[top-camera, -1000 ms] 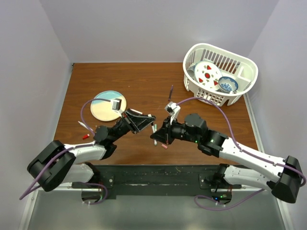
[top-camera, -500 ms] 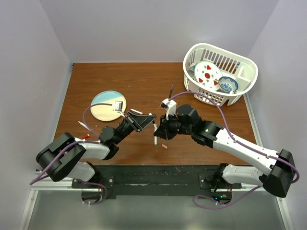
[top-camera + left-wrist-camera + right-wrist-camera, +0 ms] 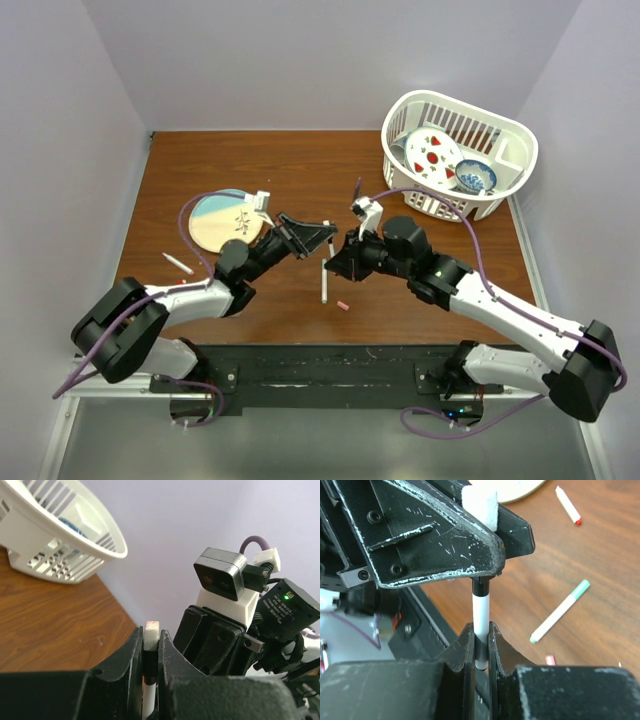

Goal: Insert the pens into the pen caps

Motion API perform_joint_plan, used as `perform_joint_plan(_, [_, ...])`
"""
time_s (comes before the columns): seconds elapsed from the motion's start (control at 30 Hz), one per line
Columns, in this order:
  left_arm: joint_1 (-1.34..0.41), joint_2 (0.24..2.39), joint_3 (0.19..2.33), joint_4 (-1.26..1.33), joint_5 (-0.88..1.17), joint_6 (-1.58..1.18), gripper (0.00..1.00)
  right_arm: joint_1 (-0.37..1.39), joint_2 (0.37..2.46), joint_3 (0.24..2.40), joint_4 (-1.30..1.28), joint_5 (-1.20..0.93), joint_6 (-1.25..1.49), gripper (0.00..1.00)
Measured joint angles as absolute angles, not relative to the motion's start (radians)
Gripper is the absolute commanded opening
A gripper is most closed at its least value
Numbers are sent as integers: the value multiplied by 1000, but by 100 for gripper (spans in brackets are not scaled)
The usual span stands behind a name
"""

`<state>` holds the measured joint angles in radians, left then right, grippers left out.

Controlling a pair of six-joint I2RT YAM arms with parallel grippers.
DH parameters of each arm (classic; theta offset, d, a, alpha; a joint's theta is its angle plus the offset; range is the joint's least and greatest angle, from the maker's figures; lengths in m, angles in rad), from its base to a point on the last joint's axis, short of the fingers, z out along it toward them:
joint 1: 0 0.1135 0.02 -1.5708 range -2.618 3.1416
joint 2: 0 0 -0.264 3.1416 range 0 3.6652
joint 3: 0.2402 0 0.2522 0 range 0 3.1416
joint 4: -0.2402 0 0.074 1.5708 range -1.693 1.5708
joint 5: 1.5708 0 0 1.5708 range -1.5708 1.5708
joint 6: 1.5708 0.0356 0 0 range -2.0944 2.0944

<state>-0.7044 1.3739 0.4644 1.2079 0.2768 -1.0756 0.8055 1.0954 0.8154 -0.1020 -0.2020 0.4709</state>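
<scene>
Overhead, two robot arms meet at the middle of a brown wooden bench (image 3: 250, 160). The left hand (image 3: 322, 232) and the right hand (image 3: 338, 262) point at each other, nearly touching; the white pen they hold shows between them. Just below them a green-tipped pen (image 3: 324, 280) lies on the bench, with a pink cap (image 3: 342, 306) near its lower end. A dark purple pen (image 3: 357, 188) lies further back. A round plate (image 3: 205, 225) sits to the left and a white basket (image 3: 455, 98) of dishes at the back right.

From the left wrist, the left hand is closed on a black cap (image 3: 149, 660), whose white end (image 3: 151, 629) pokes out above the fingers. The right hand stands close behind.

From the right wrist, the right hand is closed on the white barrel of the held pen (image 3: 480, 615), which runs straight up into the black cap at the left hand. Whether the cap is fully seated cannot be told.

Risk: both hands pinch one slim, rigid thing. If either pushes off-line, the barrel could slide through the fingers or twist out of the cap. Letting go before the cap is pressed home could drop pen or cap onto the bench, where it may roll.
</scene>
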Motion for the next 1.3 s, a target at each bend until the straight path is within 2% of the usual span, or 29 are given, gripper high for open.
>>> perform_joint_plan(0.03, [-694, 1370, 494, 1147, 305, -1055, 0, 797, 1083, 787, -65, -202, 483, 24])
perform_joint_plan(0.13, [-675, 1359, 578, 967, 384, -1001, 0, 782, 1056, 716, 15, -210, 517, 37])
perform_joint_plan(0.17, [-672, 1355, 607, 902, 411, -978, 0, 778, 1046, 693, 36, -216, 528, 46])
perform_joint_plan(0.27, [-653, 1351, 699, 707, 479, -922, 0, 760, 997, 614, 87, -257, 561, 62])
perform_joint_plan(0.37, [-612, 1350, 782, 548, 488, -871, 0, 756, 920, 527, 67, -303, 574, 69])
perform_joint_plan(0.5, [-554, 1346, 832, 382, 453, -805, 0, 756, 849, 490, 5, -331, 586, 85])
perform_joint_plan(0.83, [-539, 1472, 842, 50, 260, -696, 0, 756, 811, 490, -87, -270, 614, 88])
perform_joint_plan(1.17, [-568, 1624, 842, -52, 147, -698, 0, 756, 803, 586, -204, -178, 556, 89])
perform_joint_plan(1.27, [-583, 1637, 845, -51, 123, -698, 11, 756, 798, 595, -219, -167, 544, 89])
perform_joint_plan(1.3, [-587, 1646, 847, -51, 120, -698, 18, 756, 797, 596, -223, -166, 542, 88])
